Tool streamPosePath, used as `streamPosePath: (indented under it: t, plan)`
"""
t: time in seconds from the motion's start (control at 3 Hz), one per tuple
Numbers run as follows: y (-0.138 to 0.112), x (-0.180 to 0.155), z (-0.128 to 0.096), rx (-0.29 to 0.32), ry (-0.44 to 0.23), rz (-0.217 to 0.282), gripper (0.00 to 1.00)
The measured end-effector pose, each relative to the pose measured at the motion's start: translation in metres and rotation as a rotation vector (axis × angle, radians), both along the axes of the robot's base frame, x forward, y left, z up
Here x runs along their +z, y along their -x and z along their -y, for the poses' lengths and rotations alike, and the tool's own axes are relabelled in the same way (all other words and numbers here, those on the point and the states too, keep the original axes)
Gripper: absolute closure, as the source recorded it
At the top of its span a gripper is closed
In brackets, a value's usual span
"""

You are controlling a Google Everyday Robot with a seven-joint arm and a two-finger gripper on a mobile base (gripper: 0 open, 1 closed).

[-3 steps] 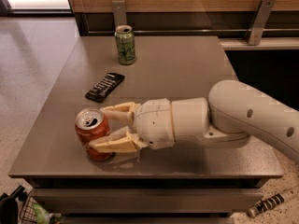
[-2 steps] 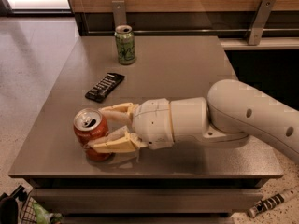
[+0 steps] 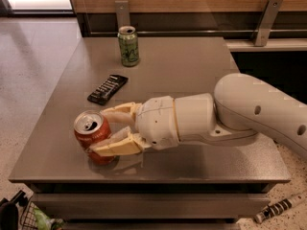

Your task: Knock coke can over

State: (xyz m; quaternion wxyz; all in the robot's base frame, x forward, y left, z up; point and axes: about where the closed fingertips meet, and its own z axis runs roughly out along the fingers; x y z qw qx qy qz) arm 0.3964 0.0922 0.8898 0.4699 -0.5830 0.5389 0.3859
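The red coke can (image 3: 90, 130) stands near the front left corner of the grey table (image 3: 182, 71), leaning slightly to the left, silver top showing. My gripper (image 3: 99, 131) reaches in from the right with its cream fingers closed. One finger (image 3: 117, 111) lies behind the can and the other (image 3: 112, 146) crosses in front of its lower half. The can sits between them, against the fingers. The white arm (image 3: 249, 109) stretches across the right side of the table.
A green can (image 3: 128, 45) stands upright at the back of the table. A black remote-like bar (image 3: 108, 88) lies between it and the coke can. The table's front edge is just below the coke can. A wooden wall with metal brackets runs behind.
The coke can's top has shifted a little to the left, so it leans slightly. The gripper and arm have barely moved.
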Motion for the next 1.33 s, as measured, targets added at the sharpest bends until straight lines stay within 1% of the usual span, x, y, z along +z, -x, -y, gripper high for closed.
streamPosePath:
  t: [0.33, 0.67, 1.0, 1.33]
  plan:
    - [-0.005, 0.019, 0.007, 0.002, 0.096, 0.021, 1.0]
    - [-0.022, 0.036, 0.017, -0.02, 0.27, 0.046, 1.0]
    - [-0.029, 0.041, 0.02, -0.047, 0.435, 0.051, 1.0]
    - [-0.031, 0.035, 0.023, -0.086, 0.592, 0.042, 1.0]
